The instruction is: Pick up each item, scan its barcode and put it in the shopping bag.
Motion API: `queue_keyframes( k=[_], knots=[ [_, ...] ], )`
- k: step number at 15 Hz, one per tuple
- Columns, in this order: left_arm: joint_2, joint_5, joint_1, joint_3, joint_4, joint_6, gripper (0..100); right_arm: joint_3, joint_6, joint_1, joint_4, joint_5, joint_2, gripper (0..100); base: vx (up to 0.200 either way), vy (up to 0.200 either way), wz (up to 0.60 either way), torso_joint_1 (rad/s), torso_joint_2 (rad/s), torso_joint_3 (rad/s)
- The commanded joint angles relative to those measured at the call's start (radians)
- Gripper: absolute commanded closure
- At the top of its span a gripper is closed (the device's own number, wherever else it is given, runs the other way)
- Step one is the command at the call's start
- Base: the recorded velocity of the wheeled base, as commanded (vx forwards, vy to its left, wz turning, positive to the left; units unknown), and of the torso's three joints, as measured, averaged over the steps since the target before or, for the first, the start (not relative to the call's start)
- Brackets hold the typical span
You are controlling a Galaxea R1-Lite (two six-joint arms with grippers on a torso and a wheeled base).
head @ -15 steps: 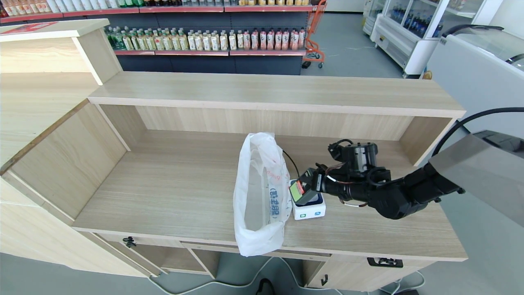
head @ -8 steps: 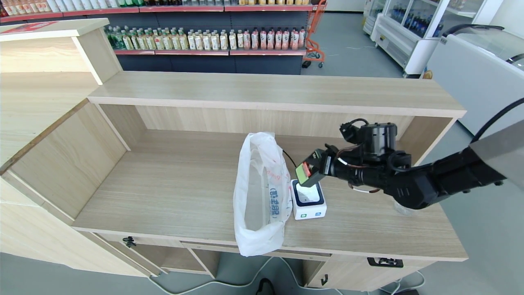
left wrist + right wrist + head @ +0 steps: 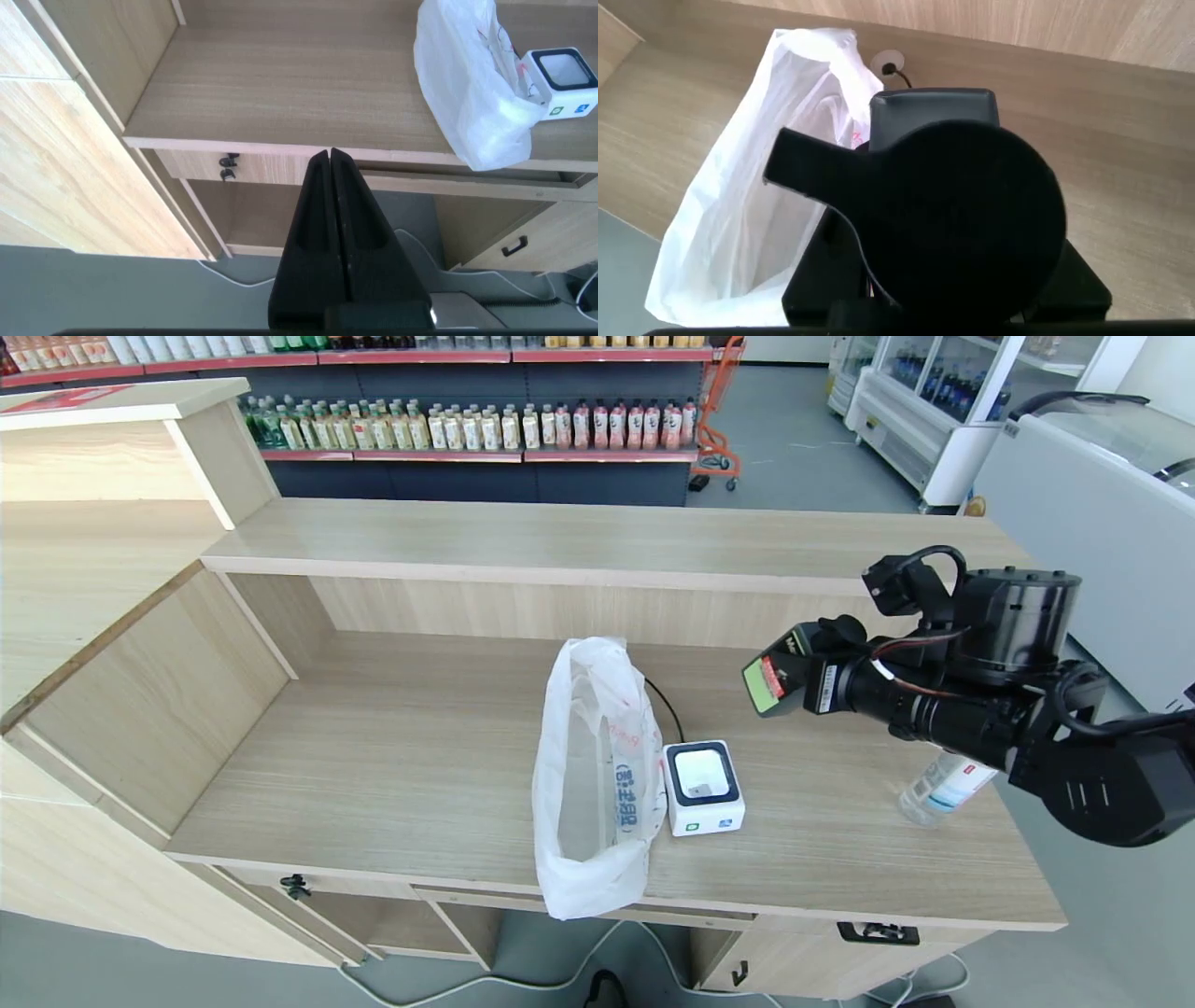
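Gripping a small dark box [image 3: 766, 686] with a green-and-red label on its end, the right fingers [image 3: 822, 658] hold it in the air above the table [image 3: 420, 756], up and to the right of the white scanner [image 3: 705, 787]. A white shopping bag [image 3: 593, 775] with blue and red print stands open just beside the scanner. A clear bottle [image 3: 943, 789] with a white-and-blue label shows near the table's right edge. The left fingers [image 3: 318, 205] are pressed together, out in front of the table.
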Motion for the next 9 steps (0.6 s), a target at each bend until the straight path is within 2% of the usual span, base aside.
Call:
queue_keyframes(
  k=[1, 2, 9],
  knots=[
    [0.000, -0.001, 0.000, 0.000, 0.000, 0.001, 100, 0.023, -0.001, -0.008, -0.006, -0.001, -0.036, 100, 0.000, 0.000, 0.00, 0.000, 0.00, 0.000],
    [0.000, -0.001, 0.000, 0.000, -0.002, 0.004, 100, 0.018, -0.001, -0.008, -0.006, -0.003, -0.033, 100, 0.000, 0.000, 0.00, 0.000, 0.00, 0.000],
    [0.000, -0.001, 0.000, -0.001, 0.000, 0.003, 100, -0.054, 0.000, 0.012, 0.003, -0.043, 0.035, 100, 0.000, 0.200, 0.00, 0.005, 0.00, 0.004]
  ],
)
